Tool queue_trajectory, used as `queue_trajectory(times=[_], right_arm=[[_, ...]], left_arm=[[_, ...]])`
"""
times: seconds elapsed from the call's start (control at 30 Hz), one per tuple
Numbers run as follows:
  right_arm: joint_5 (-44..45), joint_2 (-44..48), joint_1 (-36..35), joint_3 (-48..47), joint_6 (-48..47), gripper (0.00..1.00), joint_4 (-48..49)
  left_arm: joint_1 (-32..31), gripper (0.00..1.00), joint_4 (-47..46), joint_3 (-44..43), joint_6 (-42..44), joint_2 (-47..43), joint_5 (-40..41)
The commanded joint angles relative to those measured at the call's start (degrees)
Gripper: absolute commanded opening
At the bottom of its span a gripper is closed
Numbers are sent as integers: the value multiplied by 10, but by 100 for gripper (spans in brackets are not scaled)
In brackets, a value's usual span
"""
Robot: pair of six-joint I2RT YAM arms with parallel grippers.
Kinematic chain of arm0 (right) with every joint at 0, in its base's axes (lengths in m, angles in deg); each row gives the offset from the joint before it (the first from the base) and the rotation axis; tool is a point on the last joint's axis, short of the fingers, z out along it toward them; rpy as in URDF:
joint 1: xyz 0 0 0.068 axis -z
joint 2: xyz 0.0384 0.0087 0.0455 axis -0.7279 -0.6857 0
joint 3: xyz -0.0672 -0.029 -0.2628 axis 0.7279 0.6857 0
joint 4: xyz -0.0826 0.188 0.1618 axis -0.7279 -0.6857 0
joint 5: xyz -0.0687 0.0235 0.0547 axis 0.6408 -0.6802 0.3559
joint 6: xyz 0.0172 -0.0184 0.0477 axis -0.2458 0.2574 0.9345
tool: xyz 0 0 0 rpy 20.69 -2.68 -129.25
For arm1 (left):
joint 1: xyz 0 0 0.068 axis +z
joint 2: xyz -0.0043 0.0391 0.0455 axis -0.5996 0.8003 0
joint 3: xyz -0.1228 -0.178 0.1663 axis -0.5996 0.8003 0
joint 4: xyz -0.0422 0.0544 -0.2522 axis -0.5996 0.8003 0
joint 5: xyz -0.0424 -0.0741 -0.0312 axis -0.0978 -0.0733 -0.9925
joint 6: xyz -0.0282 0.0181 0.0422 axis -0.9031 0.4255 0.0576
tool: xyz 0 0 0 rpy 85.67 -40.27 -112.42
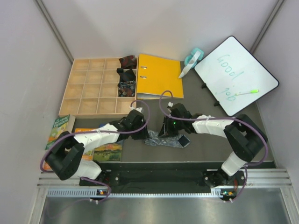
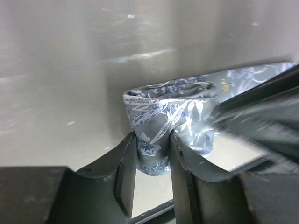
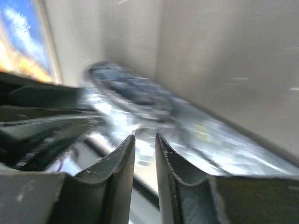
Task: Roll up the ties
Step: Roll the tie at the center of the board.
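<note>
Mid-roll: left gripper point(image 2: 153, 140) pinches rolled end of silvery tie point(image 2: 174, 105), lying on mat point(image 1: 205, 147) between both grippers. Over at right gripper point(image 3: 145, 140), jaws barely parted, blurred, grip unclear. Next: wind on, coil held tight.

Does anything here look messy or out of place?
The silvery tie is only partly rolled, its loose end lying flat on the mat. The whiteboard also sits crooked, turned at an angle to everything else.

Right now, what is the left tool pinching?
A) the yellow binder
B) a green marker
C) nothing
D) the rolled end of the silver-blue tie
D: in the left wrist view the left tool squeezes the rolled silver-blue tie between its fingers.
</note>
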Motion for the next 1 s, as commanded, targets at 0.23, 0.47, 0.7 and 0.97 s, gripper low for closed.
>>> queue_trajectory(times=[0.23, 0.47, 0.7, 0.97], right_arm=[[96, 99, 55, 82, -27, 28, -20], [140, 146, 55, 110, -25, 29, -9], [133, 146, 55, 129, -26, 29, 21], [146, 184, 55, 168, -22, 28, 57]], left_arm=[[-10, 18, 231, -87, 44, -24, 198], [-42, 18, 290, -133, 39, 8, 276], [-89, 18, 362, -204, 15, 79, 352], [-145, 19, 467, -315, -26, 200, 422]])
